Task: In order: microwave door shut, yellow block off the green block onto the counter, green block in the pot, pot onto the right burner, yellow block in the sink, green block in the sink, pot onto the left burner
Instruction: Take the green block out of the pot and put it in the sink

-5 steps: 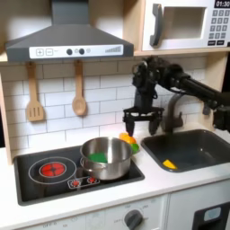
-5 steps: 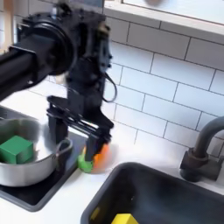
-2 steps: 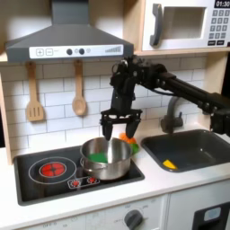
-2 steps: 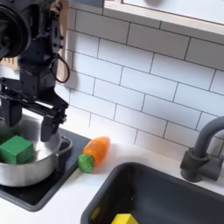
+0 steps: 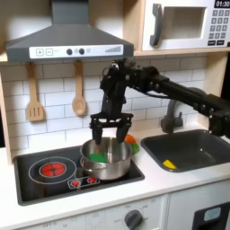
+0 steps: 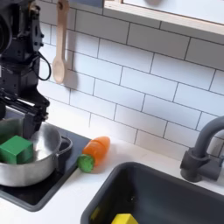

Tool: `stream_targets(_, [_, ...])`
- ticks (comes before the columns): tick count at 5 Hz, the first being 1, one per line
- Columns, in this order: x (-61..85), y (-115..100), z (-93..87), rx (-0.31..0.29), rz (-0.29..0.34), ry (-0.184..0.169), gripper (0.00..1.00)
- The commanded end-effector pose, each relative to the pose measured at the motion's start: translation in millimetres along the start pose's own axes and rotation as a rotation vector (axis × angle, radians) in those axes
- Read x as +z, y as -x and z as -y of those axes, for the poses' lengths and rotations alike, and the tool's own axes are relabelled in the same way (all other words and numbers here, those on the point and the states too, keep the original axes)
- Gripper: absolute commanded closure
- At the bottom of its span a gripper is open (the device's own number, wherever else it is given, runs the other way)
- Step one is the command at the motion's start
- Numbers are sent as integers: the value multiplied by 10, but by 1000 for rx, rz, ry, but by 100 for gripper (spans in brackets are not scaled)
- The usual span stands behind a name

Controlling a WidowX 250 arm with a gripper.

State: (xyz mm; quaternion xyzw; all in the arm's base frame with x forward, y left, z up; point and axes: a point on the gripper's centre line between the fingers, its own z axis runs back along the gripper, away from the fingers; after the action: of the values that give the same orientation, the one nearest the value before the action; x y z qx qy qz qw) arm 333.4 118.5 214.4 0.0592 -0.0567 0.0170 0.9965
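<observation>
In both exterior views the shiny pot (image 5: 120,165) (image 6: 42,171) sits on the right burner of the black cooktop, with the green block (image 5: 97,157) (image 6: 15,149) inside it. My gripper (image 5: 106,134) (image 6: 24,120) hangs open just above the pot's rim, fingers spread and pointing down over the green block, holding nothing. The yellow block (image 5: 169,164) (image 6: 124,219) lies in the dark sink (image 5: 202,142) (image 6: 175,188). The microwave door (image 5: 176,25) is shut. White counter (image 5: 157,184) surrounds the cooktop and sink.
An orange-and-green toy vegetable (image 5: 132,139) (image 6: 94,151) lies on the counter between pot and sink. The left burner (image 5: 56,167) glows red and is bare. A faucet (image 5: 171,115) (image 6: 203,149) stands behind the sink. Wooden utensils (image 5: 79,97) hang on the tiled wall.
My gripper has swung left, from above the toy vegetable beside the sink to over the pot. It stays open. Pot and blocks have not moved.
</observation>
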Motion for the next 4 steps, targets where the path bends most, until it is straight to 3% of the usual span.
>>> stream_targets(1, [-268,-19,-80,-100,7,56,0])
stream_targets(2, [-309,-40,-37,-159,18,75,0])
stream_targets(3, [-348,-64,25,-176,20,87,0])
stream_targets(4, [-386,-30,-37,-160,14,72,0])
